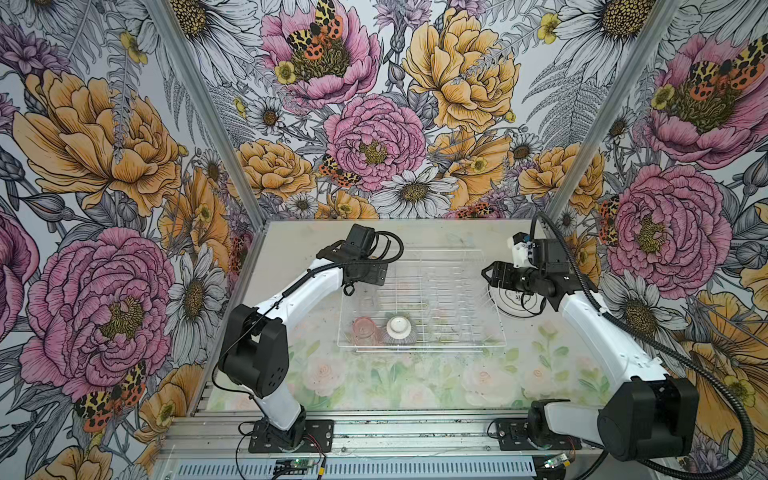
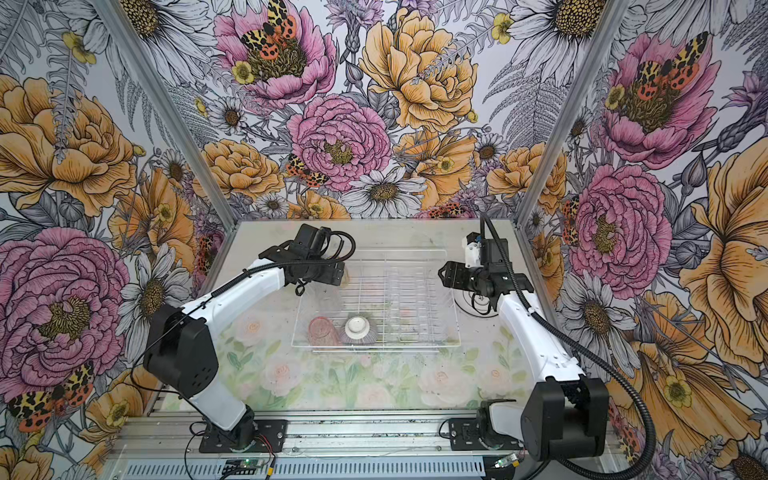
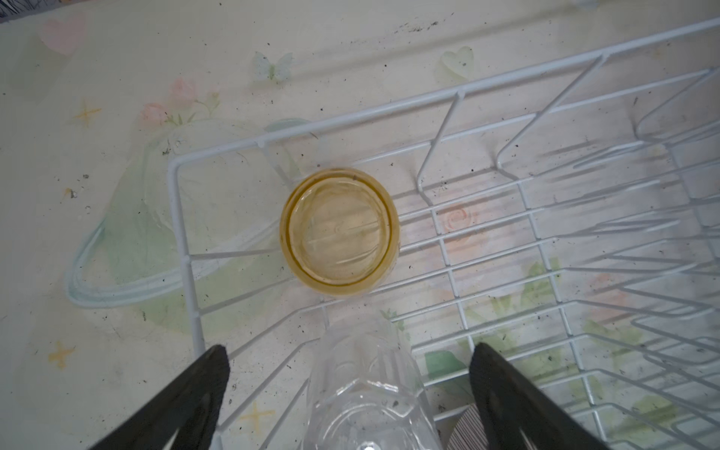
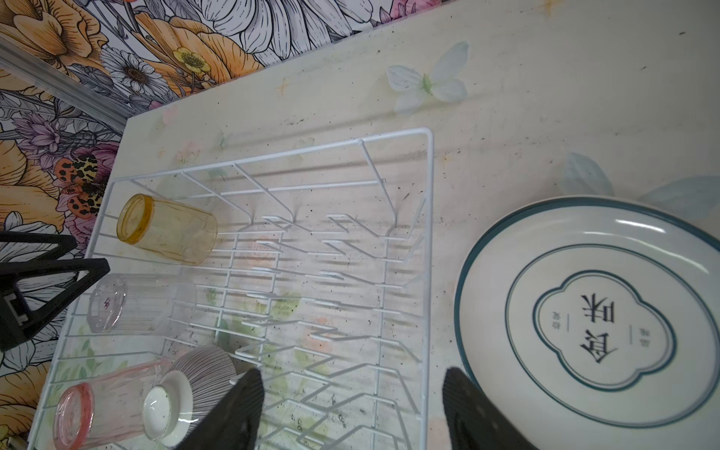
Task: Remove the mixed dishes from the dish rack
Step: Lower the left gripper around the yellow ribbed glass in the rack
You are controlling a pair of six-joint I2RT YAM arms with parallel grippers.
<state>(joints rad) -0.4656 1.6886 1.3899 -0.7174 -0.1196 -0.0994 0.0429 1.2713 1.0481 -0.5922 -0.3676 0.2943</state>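
My left tool (image 3: 348, 350) stood wide open astride the clear tumbler (image 3: 366, 393), not touching it. Next, I judged, it must lower and close gently on the glass. The amber tumbler (image 3: 339, 232), pink tumbler (image 4: 97, 409) and upturned striped bowl (image 4: 202, 366) sat with it in the dish rack (image 3: 177, 218). My right tool (image 4: 352, 374) hung open, empty, over the bench (image 4: 506, 97) near a dark-rimmed plate (image 4: 584, 311).

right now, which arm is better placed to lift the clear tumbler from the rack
Left: the left tool hangs open above the clear tumbler at the dish rack's left end. The right tool, open, is across the rack beside the plate.
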